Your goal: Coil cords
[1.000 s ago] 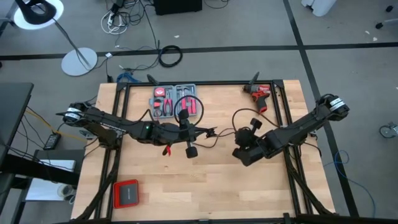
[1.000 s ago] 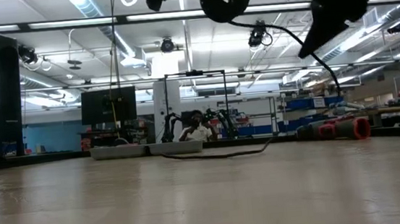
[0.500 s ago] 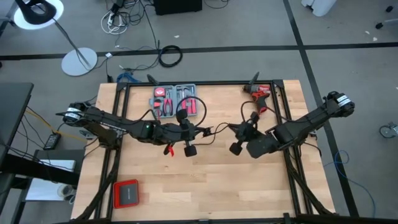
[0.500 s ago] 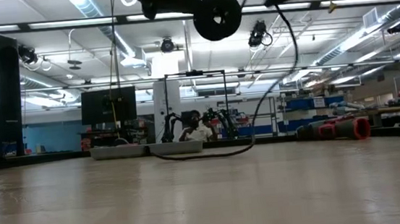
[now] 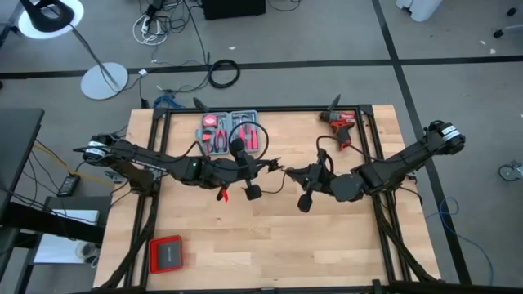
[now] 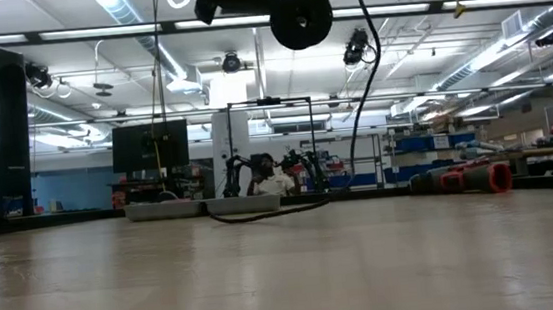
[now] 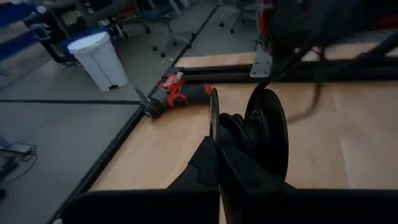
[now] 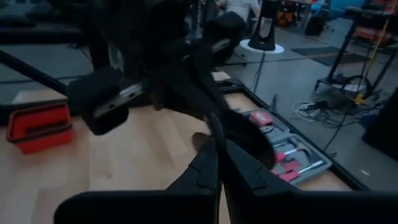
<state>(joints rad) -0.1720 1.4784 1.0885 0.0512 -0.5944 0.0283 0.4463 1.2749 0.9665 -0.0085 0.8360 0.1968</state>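
Note:
The thin black cable (image 5: 320, 149) runs between my two grippers over the middle of the table. In the low view it hangs (image 6: 368, 57) in a slack curve from above, and its lower stretch (image 6: 272, 214) lies on the table at the far side. The loop (image 5: 245, 129) over the tool case is my left arm's own wiring. I cannot make out the plug block. My left gripper (image 5: 276, 169) and my right gripper (image 5: 292, 172) are tip to tip, both raised above the table and both shut on the cable. The left wrist view (image 7: 216, 118) and the right wrist view (image 8: 214, 134) each show closed fingers. My left gripper pinches the cable between its two fingertips, level, coming from the table's left. The fingers themselves hide the place of contact. The cable is clear of the table here and leaves toward the right gripper (image 5: 283, 170). My right gripper pinches the cable (image 8: 212, 119) between its two fingertips, level, coming from the table's right. The cable (image 6: 355, 138) is lifted here. It hangs slack below and behind the gripper down to the table.
A grey tool case (image 5: 214, 122) with red-handled tools lies at the far edge, behind the left gripper. A red drill (image 5: 341, 122) lies at the far right. A red box (image 5: 166, 255) sits near the near left corner. Bare wood lies toward the near edge.
My right gripper has gone toward the table's left and a little toward the far edge, up to my left gripper, and has turned. The cable's hanging part has swung left with it and now drops more steeply. My left gripper has stayed in place.

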